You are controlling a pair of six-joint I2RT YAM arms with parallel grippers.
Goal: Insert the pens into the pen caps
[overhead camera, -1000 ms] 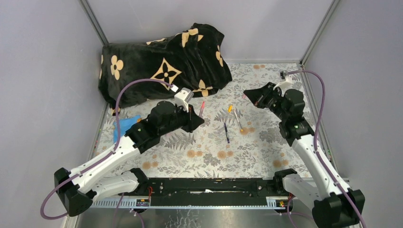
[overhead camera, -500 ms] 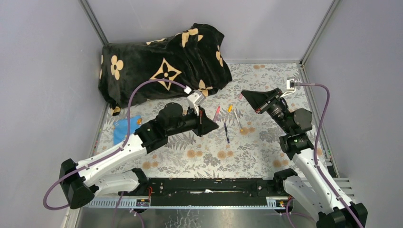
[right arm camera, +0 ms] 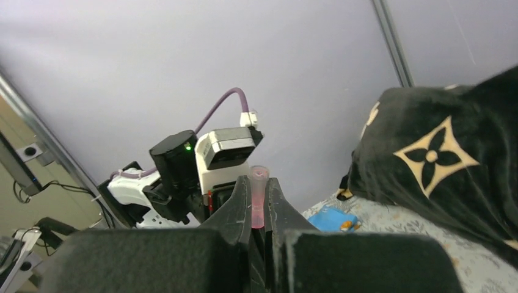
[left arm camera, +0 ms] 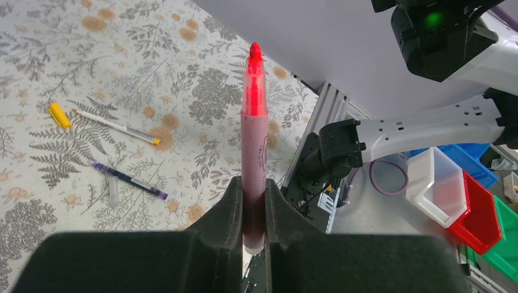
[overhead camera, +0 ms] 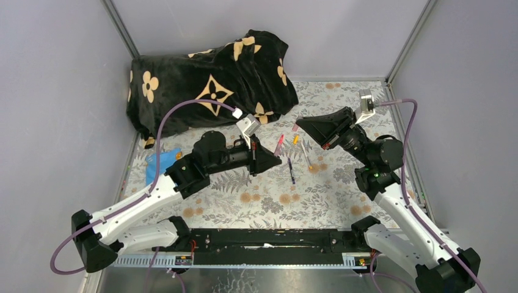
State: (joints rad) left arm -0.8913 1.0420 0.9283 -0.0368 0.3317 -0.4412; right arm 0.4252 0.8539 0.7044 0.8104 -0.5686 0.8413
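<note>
Standoff above the table point(overhead camera: 269, 195): left pincer point(left arm camera: 253, 190) clenched on the red pen point(left arm camera: 253, 122), tip leading; right pincer point(right arm camera: 258, 201) clamped on the pink cap point(right arm camera: 259, 177), mouth outward, pen and cap apart. Slight misalignment could jam tip against rim and twist either piece askew in its grip.

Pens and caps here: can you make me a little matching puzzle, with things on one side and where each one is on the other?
Things:
1. red pen
2. pink cap
3. dark blue pen
4. black blanket

Places:
A. clamped in the right gripper
B. lying loose on the table
C. heaped in the far left corner
D. clamped in the left gripper

Pairs: 1-D, 2-A, 3-B, 4-C
</note>
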